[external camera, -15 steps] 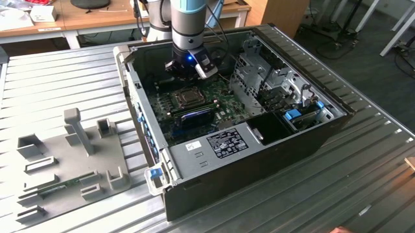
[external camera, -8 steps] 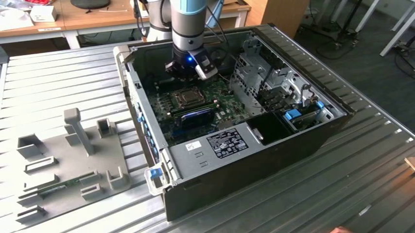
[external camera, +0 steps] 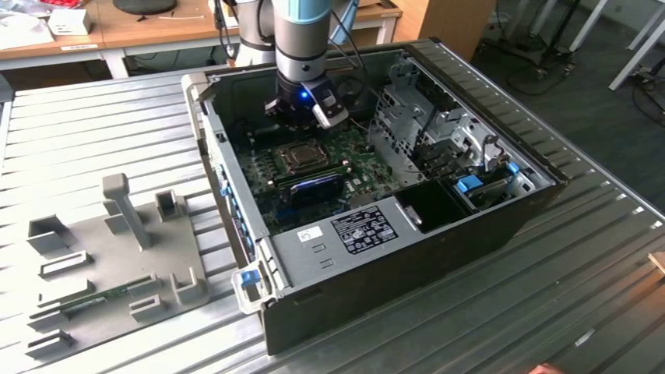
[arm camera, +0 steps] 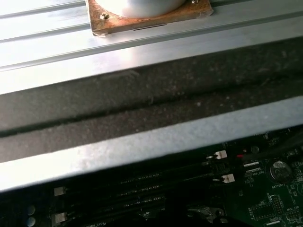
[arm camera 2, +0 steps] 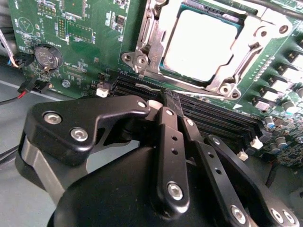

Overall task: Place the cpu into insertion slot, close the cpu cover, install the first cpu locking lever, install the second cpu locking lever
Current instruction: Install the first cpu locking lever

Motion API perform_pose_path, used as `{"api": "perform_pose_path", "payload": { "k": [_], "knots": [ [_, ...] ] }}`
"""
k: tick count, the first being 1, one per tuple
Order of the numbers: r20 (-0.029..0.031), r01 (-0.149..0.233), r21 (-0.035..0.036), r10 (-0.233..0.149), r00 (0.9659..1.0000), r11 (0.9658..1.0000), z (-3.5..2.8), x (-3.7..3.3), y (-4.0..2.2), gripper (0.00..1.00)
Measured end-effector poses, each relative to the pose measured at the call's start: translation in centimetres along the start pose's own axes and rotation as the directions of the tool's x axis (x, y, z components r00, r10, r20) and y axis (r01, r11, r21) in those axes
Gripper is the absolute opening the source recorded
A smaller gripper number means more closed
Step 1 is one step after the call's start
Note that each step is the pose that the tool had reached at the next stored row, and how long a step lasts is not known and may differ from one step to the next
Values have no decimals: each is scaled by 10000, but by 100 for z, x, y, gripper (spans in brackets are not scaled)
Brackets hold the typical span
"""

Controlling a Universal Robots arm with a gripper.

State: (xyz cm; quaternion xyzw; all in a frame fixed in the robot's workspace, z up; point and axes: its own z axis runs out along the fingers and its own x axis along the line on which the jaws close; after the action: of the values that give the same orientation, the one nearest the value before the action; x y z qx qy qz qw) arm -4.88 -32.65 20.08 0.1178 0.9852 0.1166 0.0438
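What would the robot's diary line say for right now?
cpu: seated on green board | cpu cover: flat around it | claw: near memory slots

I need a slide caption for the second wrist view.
Pale square cpu framed by silvery metal cpu cover on green circuit board, black pincer nearby.

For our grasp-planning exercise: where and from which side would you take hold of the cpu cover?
Probably its thin outer rim, from above: the cpu cover lies flat on the board, and the cpu fills its window, leaving only the frame edge.
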Motion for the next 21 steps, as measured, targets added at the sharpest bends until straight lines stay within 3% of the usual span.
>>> {"api": "perform_pose_path", "payload": {
  "k": [21],
  "knots": [
    [110,-445,25,445,9990,9990,6,14,28,10]
  ]
}}
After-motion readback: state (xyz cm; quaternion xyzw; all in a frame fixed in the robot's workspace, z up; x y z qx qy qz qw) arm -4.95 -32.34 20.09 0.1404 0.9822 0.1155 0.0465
